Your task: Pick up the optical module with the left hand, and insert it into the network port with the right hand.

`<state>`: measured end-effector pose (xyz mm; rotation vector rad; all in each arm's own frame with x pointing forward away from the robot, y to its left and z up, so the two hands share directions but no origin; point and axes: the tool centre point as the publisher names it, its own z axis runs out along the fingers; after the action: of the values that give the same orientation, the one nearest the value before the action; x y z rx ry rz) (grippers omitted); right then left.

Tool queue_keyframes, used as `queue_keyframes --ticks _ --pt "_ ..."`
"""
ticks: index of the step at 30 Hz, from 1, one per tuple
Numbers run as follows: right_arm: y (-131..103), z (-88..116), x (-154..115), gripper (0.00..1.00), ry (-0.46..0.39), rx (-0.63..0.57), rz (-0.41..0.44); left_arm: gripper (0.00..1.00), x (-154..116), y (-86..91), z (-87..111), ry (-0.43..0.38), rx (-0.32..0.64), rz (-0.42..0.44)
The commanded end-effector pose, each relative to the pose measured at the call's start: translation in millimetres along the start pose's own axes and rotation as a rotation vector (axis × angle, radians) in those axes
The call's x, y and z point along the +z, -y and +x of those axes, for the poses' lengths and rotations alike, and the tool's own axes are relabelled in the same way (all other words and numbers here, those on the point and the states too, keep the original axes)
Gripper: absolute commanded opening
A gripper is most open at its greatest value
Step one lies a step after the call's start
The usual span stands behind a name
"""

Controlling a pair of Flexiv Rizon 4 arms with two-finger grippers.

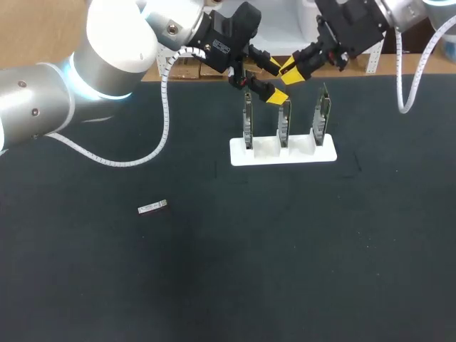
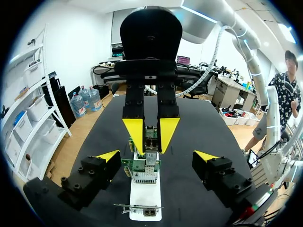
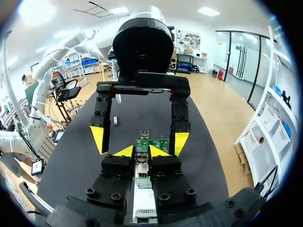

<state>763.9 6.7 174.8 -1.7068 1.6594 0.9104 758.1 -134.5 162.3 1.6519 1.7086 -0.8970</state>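
Silvery and slim, the optical module (image 2: 150, 138) is pinched between the yellow tips of my right gripper (image 3: 142, 152). It is held up off the table, close above the middle card (image 1: 283, 122) of the three cards standing on edge in the white holder (image 1: 285, 154). Its long axis seems to run along my right fingers, nose aimed toward the metal port cage (image 2: 142, 176) on that card. I cannot tell whether the nose is squared to the opening.

My left gripper (image 1: 276, 82) is spread wide, its tips to either side of the right one and gripping nothing. I judge that the module is already in my right gripper, so insertion is the step in hand.

To do it well, I would line the module's axis up with the cage mouth and travel straight along that axis, not at a slant. I would push gently, because the card is thin and could flex or tip in its slot under a sideways load. My left fingers stand close and should clear off first.

A loose silvery piece (image 1: 152, 207) lies flat on the black mat (image 1: 214, 285), well apart from the holder.
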Motion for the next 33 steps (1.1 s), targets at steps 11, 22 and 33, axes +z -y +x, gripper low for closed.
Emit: queue_keyframes --ticks 11,22,33 --pt "-0.4 1.9 -1.2 0.0 -0.003 -0.018 -0.005 1.0 0.0 0.6 0.2 0.001 0.001 -0.002" --pt "0.6 3.1 0.1 0.0 -0.001 -0.011 -0.005 1.0 0.0 0.6 0.2 0.001 0.001 -0.002" --pt "0.7 4.9 1.7 0.0 -0.005 -0.004 -0.007 1.0 0.0 0.6 0.2 0.001 0.001 -0.002"
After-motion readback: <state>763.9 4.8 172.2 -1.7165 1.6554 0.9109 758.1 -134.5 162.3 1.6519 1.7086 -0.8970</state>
